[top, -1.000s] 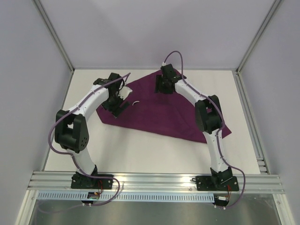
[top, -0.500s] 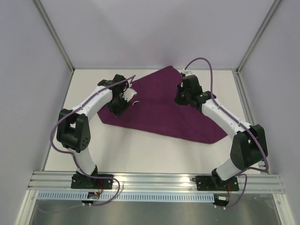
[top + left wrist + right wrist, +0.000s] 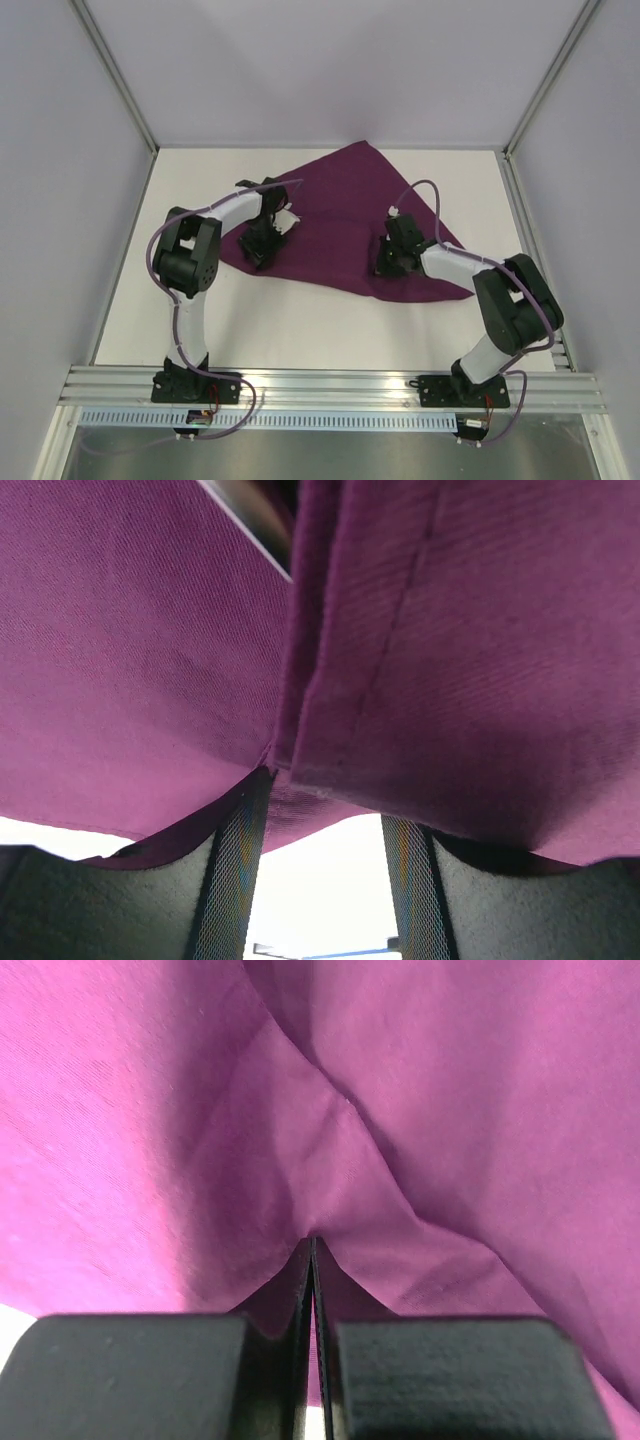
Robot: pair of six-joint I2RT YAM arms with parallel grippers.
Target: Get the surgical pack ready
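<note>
We see a white counter with an aluminium rail running along its near edge. One dark purple cloth lies directly on it, spread over the far half from left of centre to near the right side. One corner of the cloth points toward the far edge and another lies out to the near right. The wrist views show us hemmed folds and wrinkles in the fabric.
</note>
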